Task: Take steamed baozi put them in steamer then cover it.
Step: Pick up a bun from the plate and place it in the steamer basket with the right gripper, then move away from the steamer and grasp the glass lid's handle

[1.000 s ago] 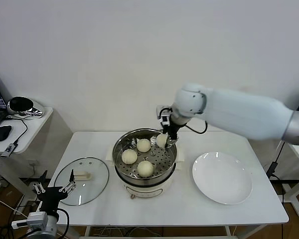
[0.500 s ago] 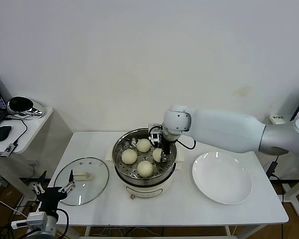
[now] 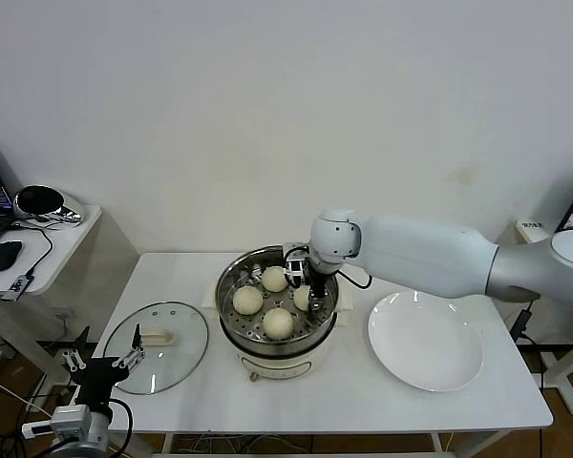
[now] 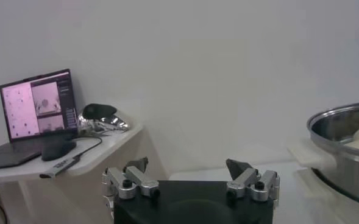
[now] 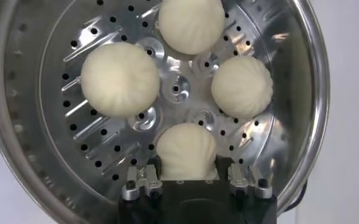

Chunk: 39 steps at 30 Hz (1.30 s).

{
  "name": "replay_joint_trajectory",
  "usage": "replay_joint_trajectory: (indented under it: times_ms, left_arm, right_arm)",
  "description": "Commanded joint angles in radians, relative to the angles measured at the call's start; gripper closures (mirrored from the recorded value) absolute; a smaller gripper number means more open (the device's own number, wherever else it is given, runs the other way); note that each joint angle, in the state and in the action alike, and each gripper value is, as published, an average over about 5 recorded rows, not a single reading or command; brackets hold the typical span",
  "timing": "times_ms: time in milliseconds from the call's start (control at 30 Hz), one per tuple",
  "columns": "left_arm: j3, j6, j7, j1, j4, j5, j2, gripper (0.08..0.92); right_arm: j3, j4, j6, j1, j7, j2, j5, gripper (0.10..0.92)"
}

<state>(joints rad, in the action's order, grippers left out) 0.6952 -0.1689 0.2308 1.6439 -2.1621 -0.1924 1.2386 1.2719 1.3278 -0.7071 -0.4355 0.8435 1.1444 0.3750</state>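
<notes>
All four baozi [image 5: 186, 152] sat in the steamer [image 3: 231, 288], the right hand [image 5: 190, 177] clamped on the last; the glass cover [image 3: 157, 345] (on the tabletop [image 3: 315, 396]) remained to place. Left hand [image 4: 190, 177] hung apart.

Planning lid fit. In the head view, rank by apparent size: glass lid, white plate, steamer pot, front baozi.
1. Steamer pot, largest.
2. White plate.
3. Glass lid.
4. Front baozi, by far smallest.
</notes>
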Motion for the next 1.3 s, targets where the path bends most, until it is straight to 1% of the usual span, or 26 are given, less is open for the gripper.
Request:
replay_joint_trajectory:
  times_ms: [33,133,333,433,533,633,700,800,867,933,1033,1167,1300]
  left_arm:
    - [0.002,0.000,0.000,0.001,-0.001,0.000,0.000,0.177]
    - [0.003,0.001,0.000,0.001,-0.001,0.000,0.001,0.177]
    - [0.002,0.000,0.000,-0.003,0.003,-0.001,-0.001,0.177]
    - [0.001,0.000,0.000,-0.005,0.008,0.000,-0.002,0.177]
    - [-0.001,0.001,-0.001,-0.007,0.014,0.000,-0.003,0.177]
    - [-0.002,0.001,-0.001,-0.007,0.017,0.001,-0.004,0.177]
    - [-0.002,0.001,-0.001,-0.008,0.019,0.001,-0.004,0.177]
    - [-0.003,0.002,0.000,-0.011,0.021,0.003,-0.002,0.177]
    - [-0.007,0.005,0.003,-0.012,0.024,0.003,-0.002,0.177]
    - [-0.010,0.008,0.006,-0.012,0.028,0.004,-0.002,0.177]
    - [-0.015,0.009,0.010,-0.013,0.032,0.007,0.001,0.177]
    - [-0.030,0.017,0.010,-0.013,0.029,0.020,0.014,0.177]
    - [-0.061,0.049,0.015,-0.011,0.036,0.088,0.028,0.177]
  right_arm:
    - [-0.013,-0.001,0.004,0.011,0.000,-0.003,-0.032,0.456]
    - [-0.032,0.017,0.006,-0.001,0.007,-0.024,-0.031,0.400]
    - [-0.110,0.108,0.006,-0.034,0.002,-0.122,0.012,0.238]
    - [-0.163,0.167,0.004,-0.025,-0.045,-0.184,0.051,0.206]
    - [-0.212,0.249,0.010,0.004,-0.155,-0.258,0.119,0.203]
    - [-0.274,0.355,0.052,0.071,-0.311,-0.355,0.200,0.203]
    - [-0.348,0.421,0.110,0.160,-0.441,-0.434,0.238,0.203]
    - [-0.528,0.486,0.257,0.394,-0.628,-0.537,0.247,0.203]
    - [-0.666,0.509,0.362,0.584,-0.719,-0.581,0.215,0.203]
    - [-0.794,0.521,0.452,0.762,-0.779,-0.600,0.163,0.203]
    - [-1.030,0.526,0.594,1.055,-0.823,-0.576,0.067,0.203]
    - [-1.367,0.504,0.780,1.397,-0.810,-0.443,-0.101,0.203]
    - [-1.653,0.476,0.944,1.623,-0.750,-0.255,-0.269,0.203]
